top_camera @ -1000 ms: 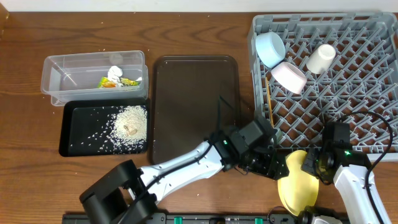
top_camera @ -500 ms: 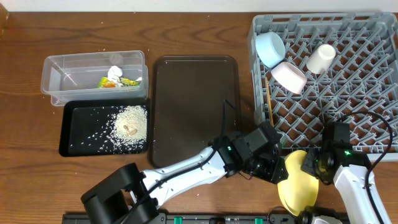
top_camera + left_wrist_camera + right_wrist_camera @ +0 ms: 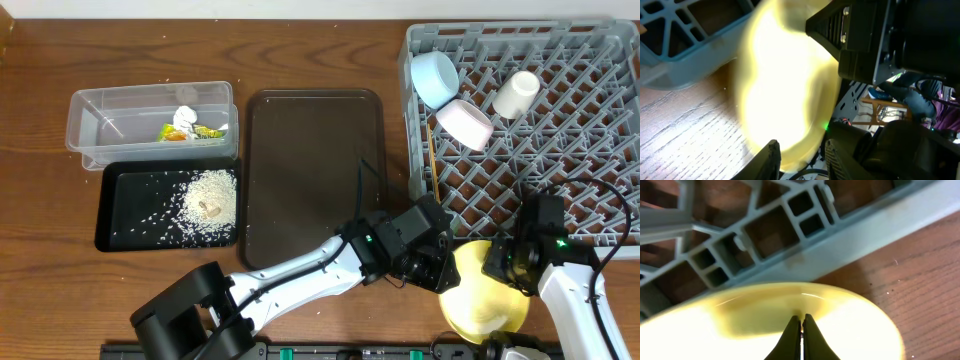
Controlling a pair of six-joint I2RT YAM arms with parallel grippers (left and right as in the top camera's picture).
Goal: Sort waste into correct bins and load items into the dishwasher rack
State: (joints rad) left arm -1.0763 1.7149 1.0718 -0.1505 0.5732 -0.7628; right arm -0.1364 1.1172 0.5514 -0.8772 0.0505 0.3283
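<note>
The yellow plate [image 3: 478, 302] is tilted up off the table in front of the grey dishwasher rack [image 3: 600, 30]. My right gripper [image 3: 503, 268] is shut on the plate's rim, as the right wrist view [image 3: 801, 322] shows on the plate [image 3: 855, 330]. My left gripper [image 3: 443, 272] is open, with the plate's [image 3: 785, 90] left edge between its fingers [image 3: 802, 157]. The light blue bowl [image 3: 433, 78], white bowl [image 3: 465, 123], white cup [image 3: 517, 94] and chopsticks [image 3: 432, 165] are in the rack.
The clear box [image 3: 100, 120] holds the wrapper [image 3: 200, 131] and white scrap [image 3: 185, 117]. The black tray [image 3: 120, 200] holds rice [image 3: 210, 195]. A dark brown serving tray [image 3: 310, 170] lies mid-table. The rack's front wall [image 3: 865, 235] stands right behind the plate.
My left gripper stayed at the plate's edge. The plate has turned so more of its face shows from above. The right gripper still grips it.
</note>
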